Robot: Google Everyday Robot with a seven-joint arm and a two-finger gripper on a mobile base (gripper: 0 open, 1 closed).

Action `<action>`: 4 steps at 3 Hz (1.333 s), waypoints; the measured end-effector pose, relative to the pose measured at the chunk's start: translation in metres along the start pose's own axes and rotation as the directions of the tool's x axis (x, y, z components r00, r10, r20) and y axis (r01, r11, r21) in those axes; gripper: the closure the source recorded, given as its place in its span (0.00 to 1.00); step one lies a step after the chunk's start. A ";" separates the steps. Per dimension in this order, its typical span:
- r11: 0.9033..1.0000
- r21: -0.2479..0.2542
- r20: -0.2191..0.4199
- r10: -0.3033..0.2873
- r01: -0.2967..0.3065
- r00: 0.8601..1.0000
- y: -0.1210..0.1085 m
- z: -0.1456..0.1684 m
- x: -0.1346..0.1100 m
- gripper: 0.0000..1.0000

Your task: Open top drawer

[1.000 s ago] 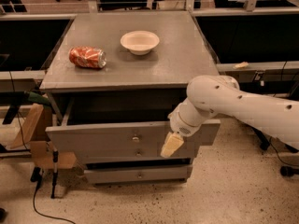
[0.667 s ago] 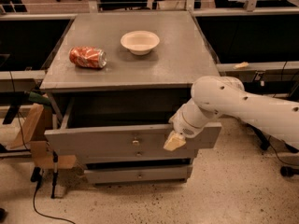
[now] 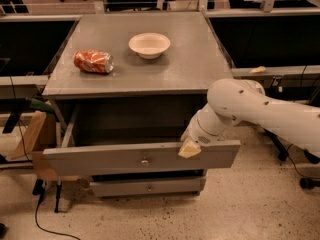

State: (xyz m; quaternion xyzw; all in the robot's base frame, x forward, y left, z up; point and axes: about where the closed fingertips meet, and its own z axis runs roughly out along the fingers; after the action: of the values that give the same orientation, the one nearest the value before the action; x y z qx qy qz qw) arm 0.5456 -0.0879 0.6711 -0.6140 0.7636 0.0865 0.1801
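Under the desk top, at 6 o'clock: the top drawer (image 3: 100, 159) sticks out toward us, well away from the dark hole behind it. Its flat grey front dips a little at the left end.
Knob: the small round knob (image 3: 145, 161) sits in the middle of that front. Nothing holds it.
Pincer: the pincer (image 3: 190, 148) is at the top edge of the drawer front, at about 2 o'clock from the knob. It seems to press on the edge, likely because a long edge is easier to pull than a tiny knob. I cannot tell if it is open or closed.
Arm: the white arm (image 3: 260, 114) comes in from 3 o'clock and bends down low, so it stays below the desk top.
How far: the drawer looks mostly open. I think little pulling is left.
Lower drawer: the lower drawer (image 3: 148, 186), at 6 o'clock from the knob, is pushed in.
Desk: the desk (image 3: 195, 69) holds a bowl (image 3: 149, 45) near the back and a squashed red can (image 3: 93, 61) at 8 o'clock from it. Both sit away from the front edge, safe from the pull.
Side: a cardboard box (image 3: 30, 139) stands at 9 o'clock, close to the drawer's left end.
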 end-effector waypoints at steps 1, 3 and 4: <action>1.000 -0.001 -0.003 0.006 -0.006 1.000 0.002 -0.002 0.010 1.00; 1.000 -0.024 -0.003 -0.017 0.016 1.000 0.005 -0.001 0.012 0.59; 0.999 -0.033 -0.002 -0.030 0.029 1.000 0.009 -0.001 0.012 0.36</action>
State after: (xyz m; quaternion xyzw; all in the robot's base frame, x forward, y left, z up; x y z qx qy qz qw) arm 0.5346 -0.0970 0.6666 -0.6282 0.7532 0.0955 0.1702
